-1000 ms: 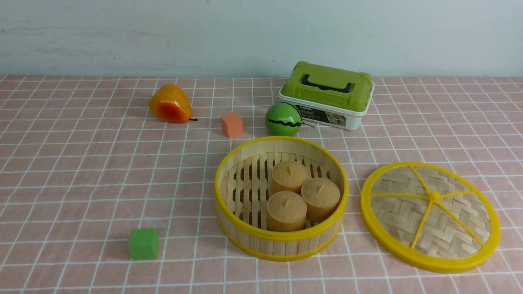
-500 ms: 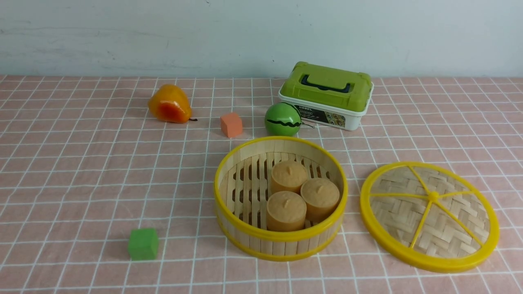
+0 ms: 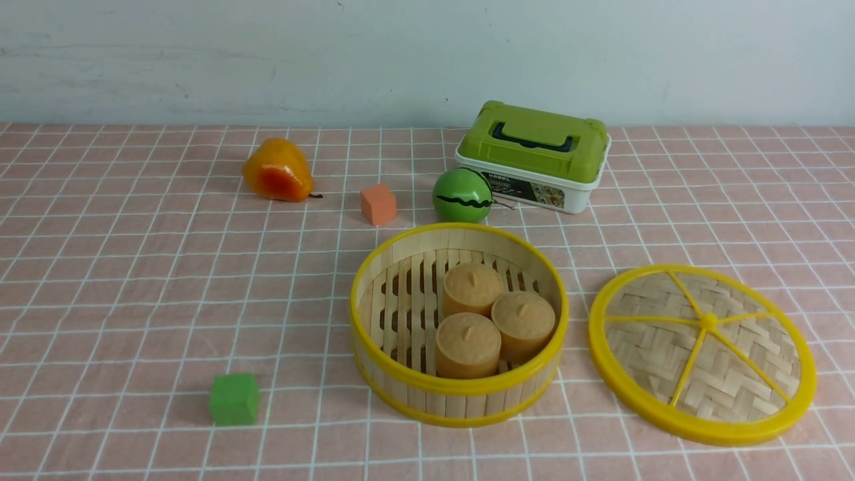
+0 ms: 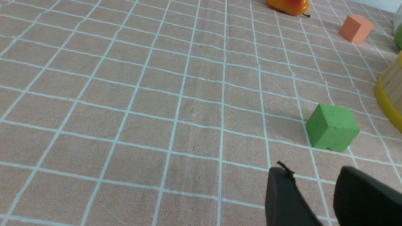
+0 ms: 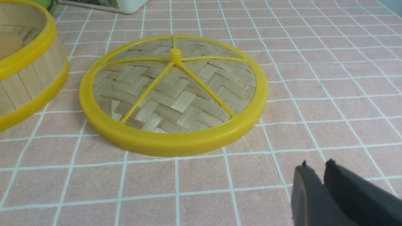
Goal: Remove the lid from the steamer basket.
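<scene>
The lid (image 3: pixel 703 354) lies flat on the checked cloth, right of the steamer basket (image 3: pixel 459 394) and apart from it. It also shows in the right wrist view (image 5: pixel 172 94), knob up. The basket stands uncovered with three tan buns (image 3: pixel 495 319) inside; its wall shows in the right wrist view (image 5: pixel 28 78) and the left wrist view (image 4: pixel 391 91). My right gripper (image 5: pixel 316 166) is shut and empty, low over the cloth on the near side of the lid. My left gripper (image 4: pixel 314 175) is open and empty near a green cube (image 4: pixel 333 127). Neither gripper shows in the front view.
A white box with a green lid (image 3: pixel 534 153), a green ball (image 3: pixel 462 195), an orange cube (image 3: pixel 378 204) and an orange pear (image 3: pixel 277 170) sit behind the basket. The green cube (image 3: pixel 234 399) lies at the front left.
</scene>
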